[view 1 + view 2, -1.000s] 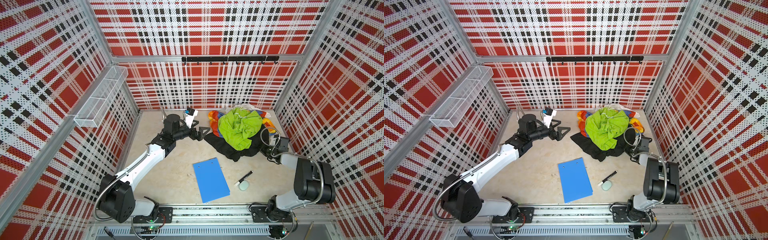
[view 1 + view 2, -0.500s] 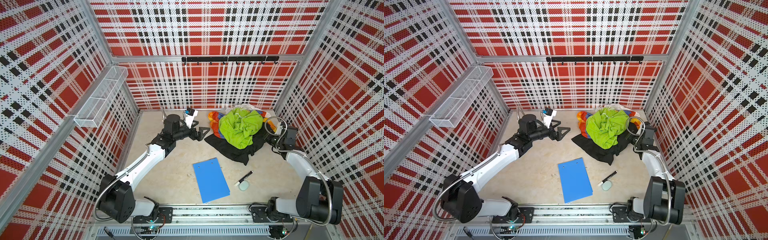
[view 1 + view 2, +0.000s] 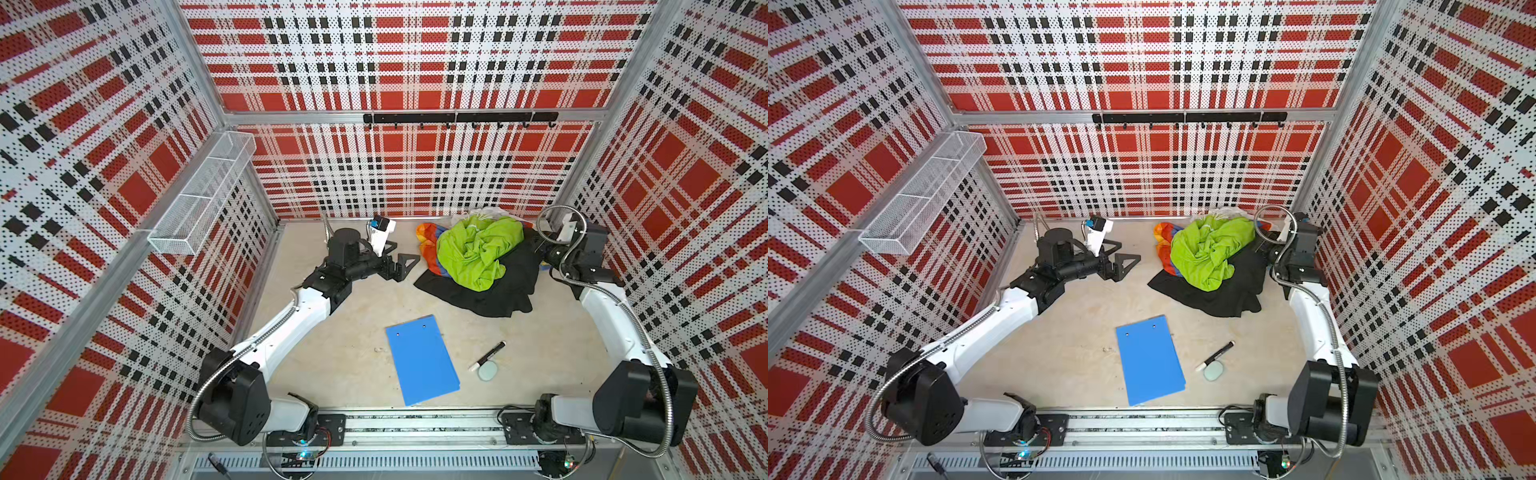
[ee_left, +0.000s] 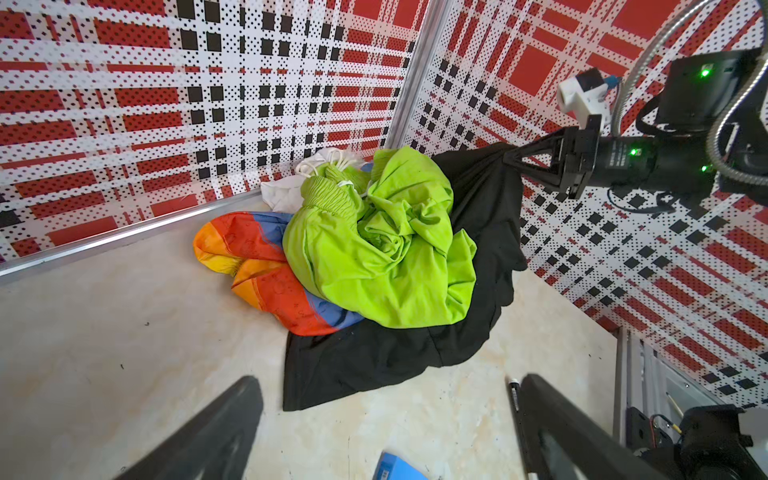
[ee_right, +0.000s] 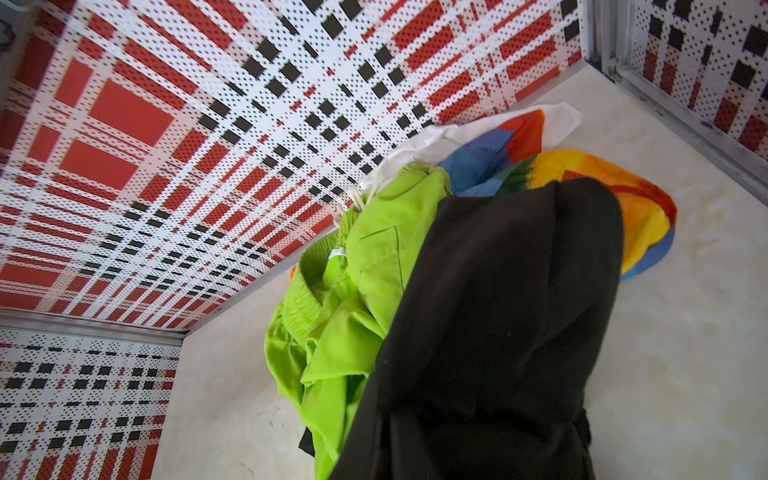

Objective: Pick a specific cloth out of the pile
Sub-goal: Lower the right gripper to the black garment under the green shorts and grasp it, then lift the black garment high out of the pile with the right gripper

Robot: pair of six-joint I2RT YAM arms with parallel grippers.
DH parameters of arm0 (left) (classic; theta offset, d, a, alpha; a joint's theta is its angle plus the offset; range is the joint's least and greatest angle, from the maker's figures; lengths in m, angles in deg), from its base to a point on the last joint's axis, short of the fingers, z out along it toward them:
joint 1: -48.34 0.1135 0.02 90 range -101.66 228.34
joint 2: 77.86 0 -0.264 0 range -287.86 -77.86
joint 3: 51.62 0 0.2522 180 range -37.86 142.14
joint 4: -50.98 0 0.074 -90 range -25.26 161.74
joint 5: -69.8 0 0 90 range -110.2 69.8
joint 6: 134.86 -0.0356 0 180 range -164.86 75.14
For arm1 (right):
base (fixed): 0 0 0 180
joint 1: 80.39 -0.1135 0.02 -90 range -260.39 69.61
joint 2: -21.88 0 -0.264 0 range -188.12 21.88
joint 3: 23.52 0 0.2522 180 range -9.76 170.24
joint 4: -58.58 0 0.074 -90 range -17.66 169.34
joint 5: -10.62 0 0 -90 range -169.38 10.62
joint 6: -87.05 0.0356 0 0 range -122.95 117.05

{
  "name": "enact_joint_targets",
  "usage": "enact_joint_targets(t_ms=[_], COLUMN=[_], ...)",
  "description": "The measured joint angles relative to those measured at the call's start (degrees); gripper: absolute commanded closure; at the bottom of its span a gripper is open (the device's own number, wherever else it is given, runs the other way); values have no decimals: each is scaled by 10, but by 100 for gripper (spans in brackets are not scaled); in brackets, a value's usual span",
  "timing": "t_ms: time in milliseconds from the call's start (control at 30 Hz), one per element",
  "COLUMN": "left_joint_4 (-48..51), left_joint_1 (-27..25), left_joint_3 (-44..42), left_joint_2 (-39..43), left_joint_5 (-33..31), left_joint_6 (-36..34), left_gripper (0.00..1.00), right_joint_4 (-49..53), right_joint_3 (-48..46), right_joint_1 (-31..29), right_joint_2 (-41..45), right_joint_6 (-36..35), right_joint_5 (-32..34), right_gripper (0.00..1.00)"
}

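Item: plain black soft fabric cloth (image 4: 374, 361), edge clamped in right pincer (image 4: 508, 160). Draw slowly from under crumpled lime-green garment (image 4: 382, 257). Left pincer (image 3: 402, 266) apart, empty.

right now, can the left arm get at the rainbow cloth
Probably yes: the left pincer is open, with bare table between, and an edge of the rainbow cloth sticks out on that side; the lime-green garment covers the rest.

Bright, even, diffuse light; shadows faint; wrist views bend at edges; cloth (image 5: 498, 332) near lens soft.
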Motion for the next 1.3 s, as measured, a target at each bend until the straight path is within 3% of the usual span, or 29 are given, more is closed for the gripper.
enact_joint_targets(t_ms=[500,1067,1300], left_joint_4=[2,2,2], left_joint_1=[0,0,-1], left_joint_3=[3,3,3], left_joint_2=[0,0,0], left_joint_5=[1,1,1], left_joint_6=[3,6,9], left_gripper=[1,1,1], right_joint_4=[54,23,15], right_joint_3=[154,320,341], right_joint_1=[-25,-28,-31], right_joint_2=[-28,-80,-88], right_joint_6=[19,84,91], right_joint_5=[-7,-38,-26], right_gripper=[95,95,95])
